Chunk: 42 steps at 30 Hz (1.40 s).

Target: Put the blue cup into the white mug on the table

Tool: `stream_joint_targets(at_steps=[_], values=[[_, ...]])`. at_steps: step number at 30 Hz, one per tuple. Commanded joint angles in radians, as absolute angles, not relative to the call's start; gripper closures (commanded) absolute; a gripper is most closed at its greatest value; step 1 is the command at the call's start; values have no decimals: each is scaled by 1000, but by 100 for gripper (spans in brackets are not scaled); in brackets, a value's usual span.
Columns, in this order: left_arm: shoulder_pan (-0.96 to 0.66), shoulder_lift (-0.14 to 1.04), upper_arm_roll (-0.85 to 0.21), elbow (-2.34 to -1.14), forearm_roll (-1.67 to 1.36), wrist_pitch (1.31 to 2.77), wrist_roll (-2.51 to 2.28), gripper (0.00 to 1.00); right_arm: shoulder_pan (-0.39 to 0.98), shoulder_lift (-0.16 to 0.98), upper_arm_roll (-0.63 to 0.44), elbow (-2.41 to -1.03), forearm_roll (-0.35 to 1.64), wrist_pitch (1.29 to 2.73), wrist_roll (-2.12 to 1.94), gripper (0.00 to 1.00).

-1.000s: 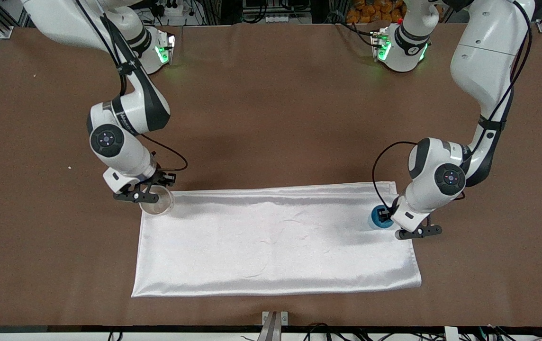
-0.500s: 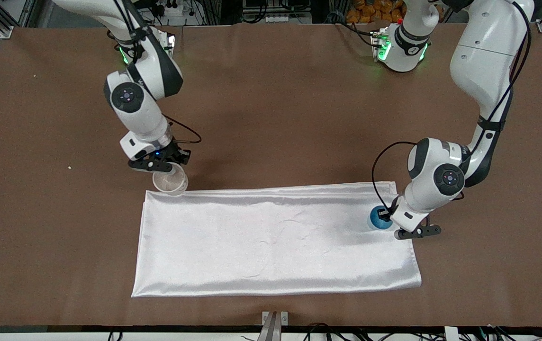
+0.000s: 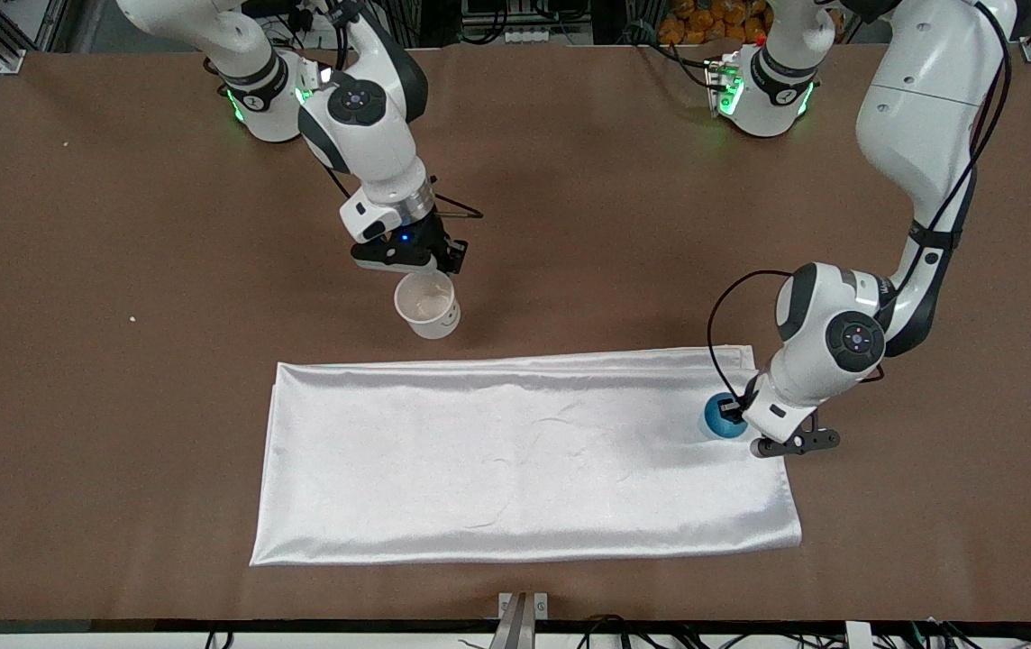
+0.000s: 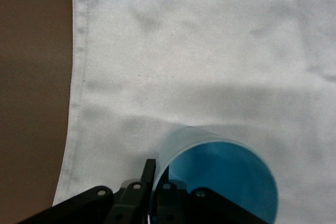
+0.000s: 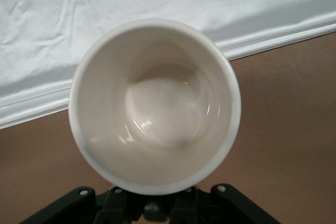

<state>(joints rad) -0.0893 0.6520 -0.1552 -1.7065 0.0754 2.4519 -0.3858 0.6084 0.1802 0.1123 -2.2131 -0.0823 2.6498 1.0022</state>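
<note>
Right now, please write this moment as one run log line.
right gripper: holds white mug above table | left gripper: grips blue cup on white cloth

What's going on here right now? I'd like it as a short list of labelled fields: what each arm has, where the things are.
right gripper: shut on the white mug, carrying it in the air over bare brown table, above the strip just past the white cloth
white mug inside: empty, off-white
left gripper: shut on the rim of the blue cup
blue cup: upright on the white cloth, at the cloth's end toward the left arm
cup in mug: not yet
</note>
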Motion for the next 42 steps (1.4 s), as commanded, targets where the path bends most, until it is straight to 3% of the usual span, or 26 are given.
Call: stream_joint_targets(at_steps=[1, 12, 25, 31, 37, 39, 42], values=[[-91, 644, -155, -1677, 106, 2448, -402, 100, 655, 259, 104, -2207, -94, 2744, 1054, 100], [-97, 627, -155, -1669, 176, 2442, -400, 100, 742, 383, 103, -2143, -95, 2746, 1209, 100], [-132, 621, -156, -1585, 196, 2319, -402, 100, 787, 406, 100, -2138, -101, 2744, 1284, 98], [-137, 620, -156, -1577, 196, 2315, -400, 100, 801, 414, 97, -2138, -106, 2743, 1322, 77], [-138, 612, -158, -1574, 198, 2306, -400, 100, 801, 414, 97, -2138, -106, 2740, 1351, 72], [-141, 607, -158, -1571, 198, 2301, -402, 100, 799, 413, 97, -2138, -106, 2738, 1358, 59], [-158, 606, -153, -1569, 198, 2293, -402, 100, 798, 407, 97, -2137, -106, 2735, 1371, 17]])
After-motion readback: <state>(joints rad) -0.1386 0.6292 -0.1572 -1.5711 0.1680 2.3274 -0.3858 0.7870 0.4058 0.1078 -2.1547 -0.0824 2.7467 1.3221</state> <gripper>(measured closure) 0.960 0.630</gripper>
